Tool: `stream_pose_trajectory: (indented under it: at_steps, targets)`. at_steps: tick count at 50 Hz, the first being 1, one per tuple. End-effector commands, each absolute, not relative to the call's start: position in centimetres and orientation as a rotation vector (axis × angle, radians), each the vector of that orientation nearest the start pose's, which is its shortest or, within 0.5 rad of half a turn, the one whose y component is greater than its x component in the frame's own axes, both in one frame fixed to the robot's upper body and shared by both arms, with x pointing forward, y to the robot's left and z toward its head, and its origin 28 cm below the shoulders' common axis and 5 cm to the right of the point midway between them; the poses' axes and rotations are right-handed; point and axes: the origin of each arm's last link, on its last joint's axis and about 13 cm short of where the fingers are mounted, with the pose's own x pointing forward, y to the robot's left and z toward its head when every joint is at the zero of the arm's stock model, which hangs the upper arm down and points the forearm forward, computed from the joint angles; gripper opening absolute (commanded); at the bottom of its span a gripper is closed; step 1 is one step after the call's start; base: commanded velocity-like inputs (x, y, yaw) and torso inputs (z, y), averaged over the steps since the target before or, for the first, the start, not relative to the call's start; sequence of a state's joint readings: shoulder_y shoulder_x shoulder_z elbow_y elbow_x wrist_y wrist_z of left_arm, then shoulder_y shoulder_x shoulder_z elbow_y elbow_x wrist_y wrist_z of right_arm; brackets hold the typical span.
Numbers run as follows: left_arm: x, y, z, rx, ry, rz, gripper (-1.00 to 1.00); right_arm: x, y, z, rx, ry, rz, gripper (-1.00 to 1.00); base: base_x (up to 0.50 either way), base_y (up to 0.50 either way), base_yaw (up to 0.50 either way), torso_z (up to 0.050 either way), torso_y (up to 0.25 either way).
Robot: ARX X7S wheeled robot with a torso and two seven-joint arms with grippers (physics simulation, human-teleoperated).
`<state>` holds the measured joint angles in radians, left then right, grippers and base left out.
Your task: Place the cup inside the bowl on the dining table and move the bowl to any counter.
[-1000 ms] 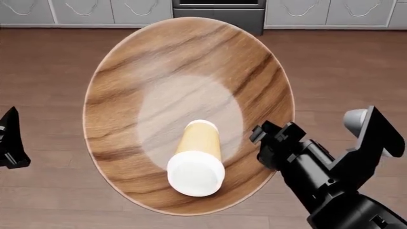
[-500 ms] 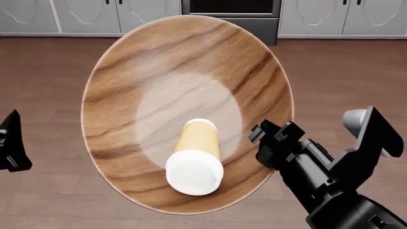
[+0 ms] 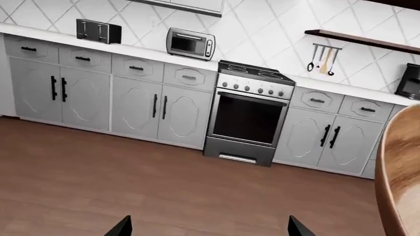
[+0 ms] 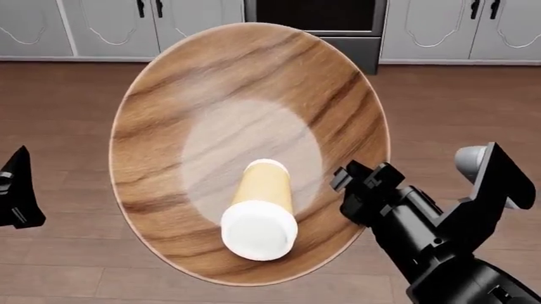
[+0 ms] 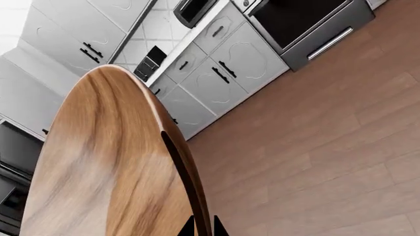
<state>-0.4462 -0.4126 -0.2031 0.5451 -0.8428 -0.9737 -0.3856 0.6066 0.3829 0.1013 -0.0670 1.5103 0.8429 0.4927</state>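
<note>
The wooden bowl [image 4: 211,107] fills the middle of the head view, held up over the wood floor. The tan cup [image 4: 262,209] with its white lid lies on its side inside the bowl, lid toward me. My right gripper [image 4: 351,190] is shut on the bowl's right rim; in the right wrist view its fingertips [image 5: 202,227] pinch the bowl's rim [image 5: 184,172]. My left gripper [image 3: 206,228] is open and empty, with floor between its tips; the bowl's edge [image 3: 400,182] shows beside it. The left gripper's black body [image 4: 17,190] shows at the head view's left edge. The dining table is out of view.
Grey-white kitchen cabinets [image 3: 85,93] and a stove with an oven [image 3: 246,118] stand ahead under a white counter [image 3: 131,49] carrying a toaster [image 3: 98,30] and a microwave [image 3: 190,43]. Brown wood floor [image 3: 131,187] lies between me and them.
The view has shifted so the cabinets and oven show more at the head view's top. The bowl, cup and both grippers keep the same positions relative to me.
</note>
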Motion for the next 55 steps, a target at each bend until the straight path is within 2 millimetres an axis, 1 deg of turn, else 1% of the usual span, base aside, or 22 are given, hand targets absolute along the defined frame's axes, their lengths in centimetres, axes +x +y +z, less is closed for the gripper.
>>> stream_pose_trajectory:
  at_steps: [1, 14, 55]
  targets:
    - [24.02, 27.30, 18.97, -0.178, -0.014, 0.042, 1.00, 28.16, -14.39, 19.08, 0.797, 0.253, 0.295, -1.00, 0.50, 0.11, 0.00, 0.000, 0.000]
    - [24.04, 27.31, 18.88, -0.180, -0.012, 0.040, 1.00, 28.08, -14.30, 18.72, 0.797, 0.253, 0.294, -1.00, 0.50, 0.11, 0.00, 0.000, 0.002]
    - [24.10, 27.15, 18.92, -0.182, -0.014, 0.034, 1.00, 27.82, -14.56, 19.14, 0.779, 0.242, 0.288, -1.00, 0.50, 0.14, 0.00, 0.000, 0.001]
